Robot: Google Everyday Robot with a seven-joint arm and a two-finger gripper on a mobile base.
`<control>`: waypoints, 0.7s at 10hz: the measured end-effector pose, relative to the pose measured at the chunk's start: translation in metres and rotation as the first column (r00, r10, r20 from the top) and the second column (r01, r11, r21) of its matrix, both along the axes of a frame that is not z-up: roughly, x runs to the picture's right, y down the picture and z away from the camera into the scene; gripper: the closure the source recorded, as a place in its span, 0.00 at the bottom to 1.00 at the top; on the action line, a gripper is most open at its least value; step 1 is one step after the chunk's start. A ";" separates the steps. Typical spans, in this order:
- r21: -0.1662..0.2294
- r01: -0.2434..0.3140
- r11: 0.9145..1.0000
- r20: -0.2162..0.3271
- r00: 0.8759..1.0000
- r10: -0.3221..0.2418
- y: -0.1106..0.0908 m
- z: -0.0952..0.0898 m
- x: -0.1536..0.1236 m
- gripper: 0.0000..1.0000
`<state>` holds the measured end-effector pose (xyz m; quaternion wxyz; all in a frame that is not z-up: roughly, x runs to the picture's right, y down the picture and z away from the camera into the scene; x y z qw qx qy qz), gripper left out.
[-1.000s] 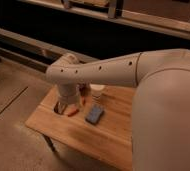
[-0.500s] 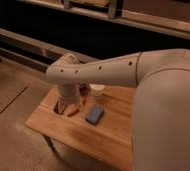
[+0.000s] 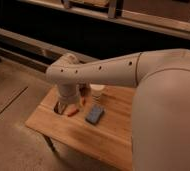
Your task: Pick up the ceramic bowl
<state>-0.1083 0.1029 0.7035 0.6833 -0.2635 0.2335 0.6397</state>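
Note:
My gripper [image 3: 63,107] hangs at the end of the pale arm, pointing down over the left end of the small wooden table [image 3: 113,137]. It is open, its two light fingers standing apart with a dark gap between them. The ceramic bowl is hidden behind the wrist and gripper. I cannot tell whether the fingers touch anything.
A small white cup [image 3: 97,91] stands just right of the wrist. A blue flat object [image 3: 94,115] lies in the middle of the table, and a small orange-red item [image 3: 73,112] lies beside the gripper. My own arm fills the right side. Dark shelving runs behind.

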 end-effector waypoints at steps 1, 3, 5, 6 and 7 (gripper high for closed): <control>0.001 -0.015 1.000 -0.010 1.000 0.015 -0.001 0.001 0.000 0.35; 0.013 -0.125 0.992 -0.081 0.989 0.125 -0.008 0.011 0.001 0.35; 0.028 -0.267 0.963 -0.157 0.950 0.268 -0.018 0.027 0.005 0.35; 0.026 -0.317 0.948 -0.177 0.932 0.317 -0.021 0.033 0.007 0.35; 0.016 -0.377 0.926 -0.198 0.907 0.373 -0.024 0.042 0.011 0.35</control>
